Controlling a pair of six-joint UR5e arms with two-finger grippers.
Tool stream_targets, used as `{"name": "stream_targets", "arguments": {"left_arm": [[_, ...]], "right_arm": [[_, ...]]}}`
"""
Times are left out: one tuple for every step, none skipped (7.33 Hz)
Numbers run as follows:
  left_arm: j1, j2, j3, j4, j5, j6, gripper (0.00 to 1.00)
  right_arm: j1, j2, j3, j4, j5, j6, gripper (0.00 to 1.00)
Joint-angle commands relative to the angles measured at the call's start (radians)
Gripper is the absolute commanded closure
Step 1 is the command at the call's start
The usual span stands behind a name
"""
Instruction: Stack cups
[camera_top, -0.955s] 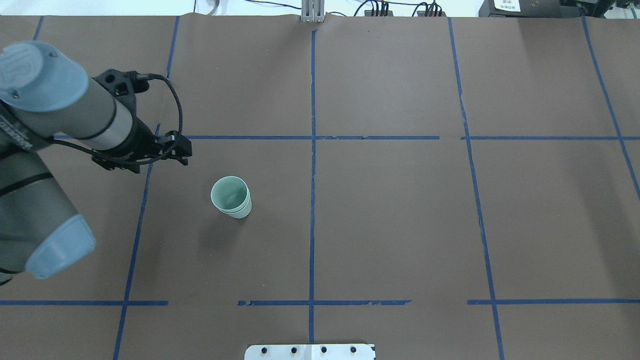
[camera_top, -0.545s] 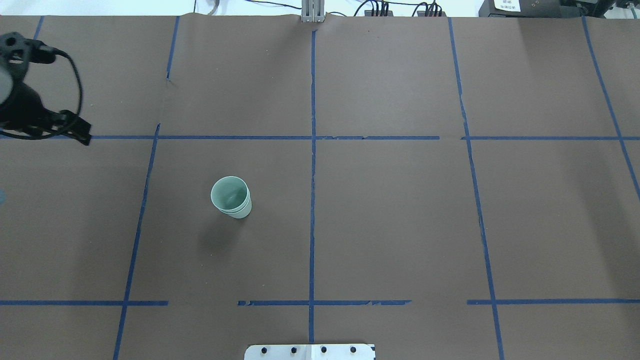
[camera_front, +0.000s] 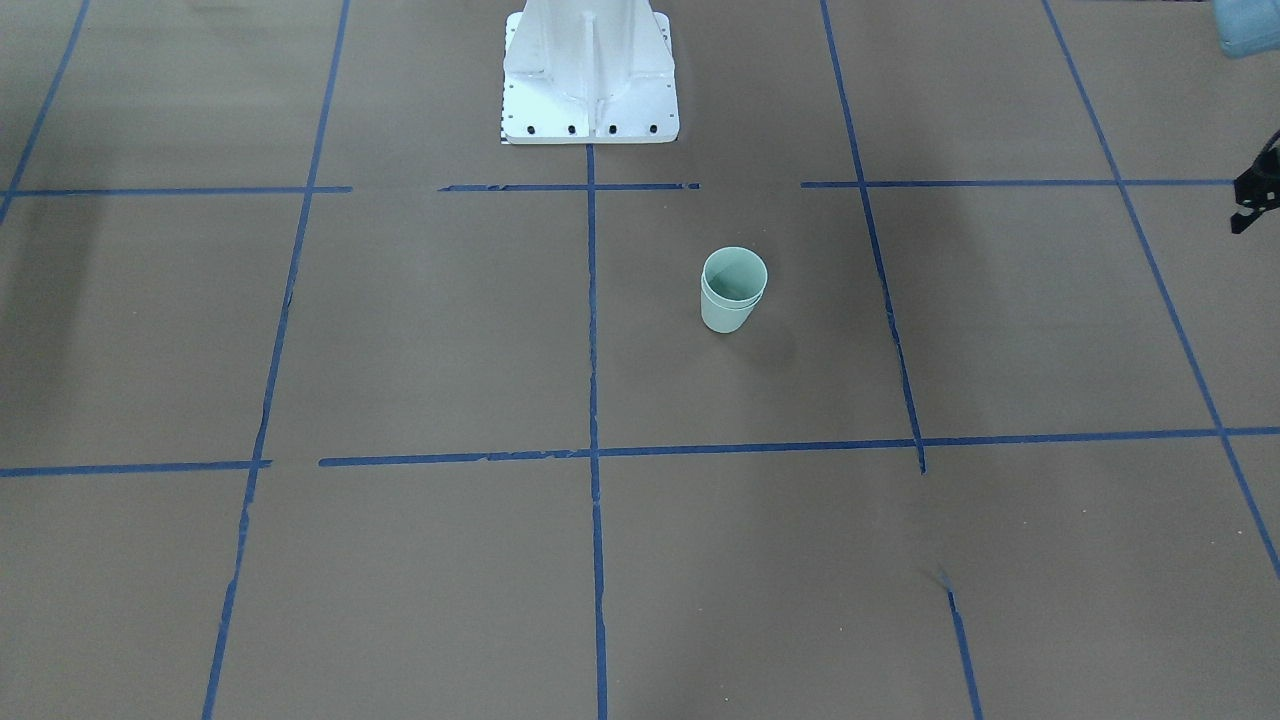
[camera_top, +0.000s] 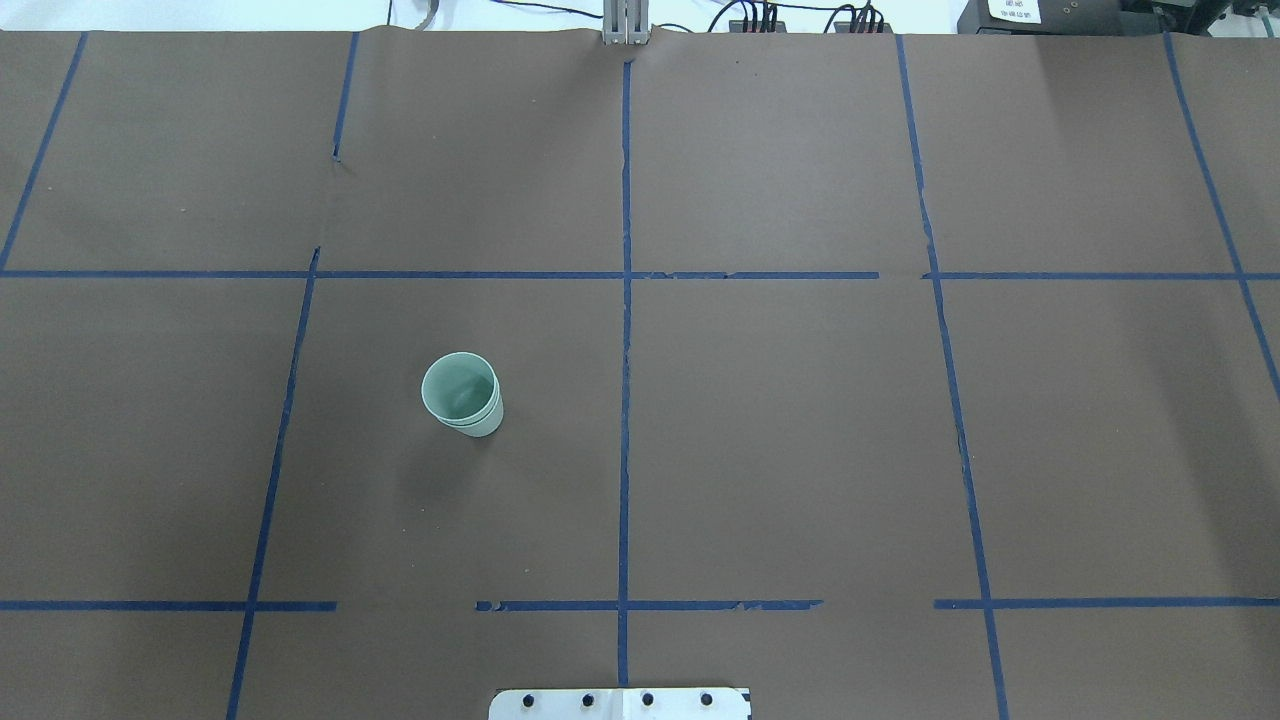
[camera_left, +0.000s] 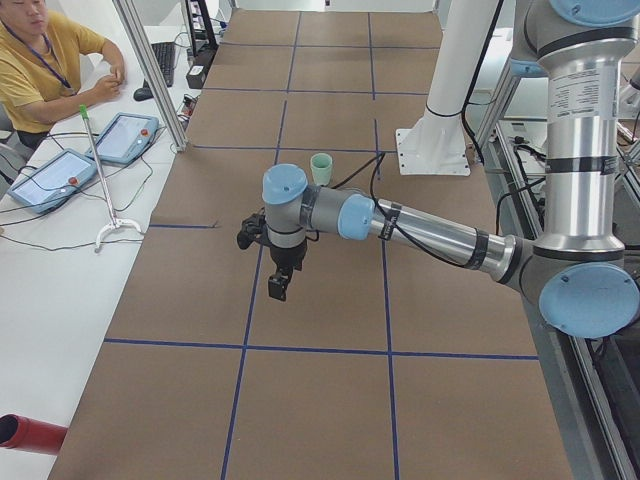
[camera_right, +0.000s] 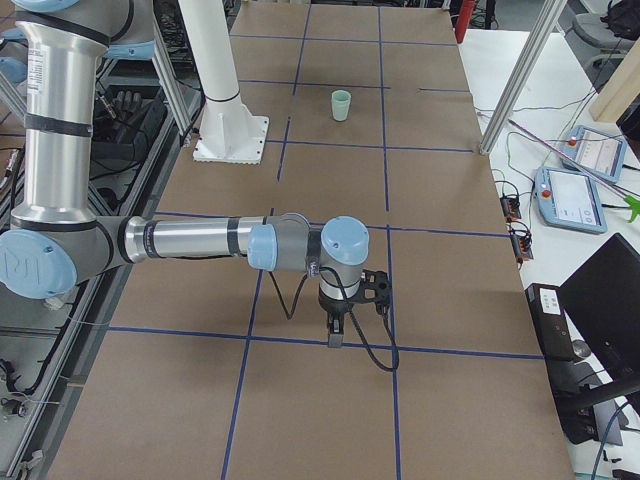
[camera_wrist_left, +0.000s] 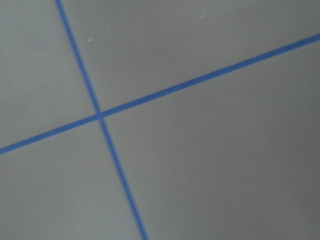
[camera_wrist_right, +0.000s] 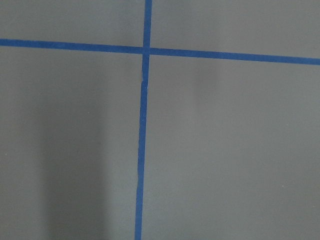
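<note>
Nested cups stand upright on my table; left gripper and right gripper hang well apart, and I cannot tell their finger spacing.

Inner cup sunk in outer cup: only rim and inside show, wall hidden. In side views cups too small to split into two.

Left hand points down at worktop, seen small and side-on: finger gap unreadable. Right hand same, unreadable.

Front-facing view: left arm cut off by right edge, only black scrap and light blue joint cap show.

Robot base cut by top edge. Operator cut at corner. Left wrist view slightly soft, tape edges blurred.
</note>
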Motion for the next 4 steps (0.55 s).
{"name": "stream_targets", "arguments": {"left_arm": [[-0.116,0.066,0.067,0.000,-0.012,0.143,0.00],[-0.119,0.095,0.067,0.005,-0.028,0.151,0.00],[-0.119,0.100,0.067,0.008,-0.060,0.151,0.00],[-0.118,0.099,0.072,0.007,-0.057,0.151,0.00]], "right_arm": [[-0.001,0.000,0.000,0.000,0.000,0.000,0.00],[-0.001,0.000,0.000,0.000,0.000,0.000,0.00],[-0.001,0.000,0.000,0.000,0.000,0.000,0.00],[0.001,0.000,0.000,0.000,0.000,0.000,0.00]]}}
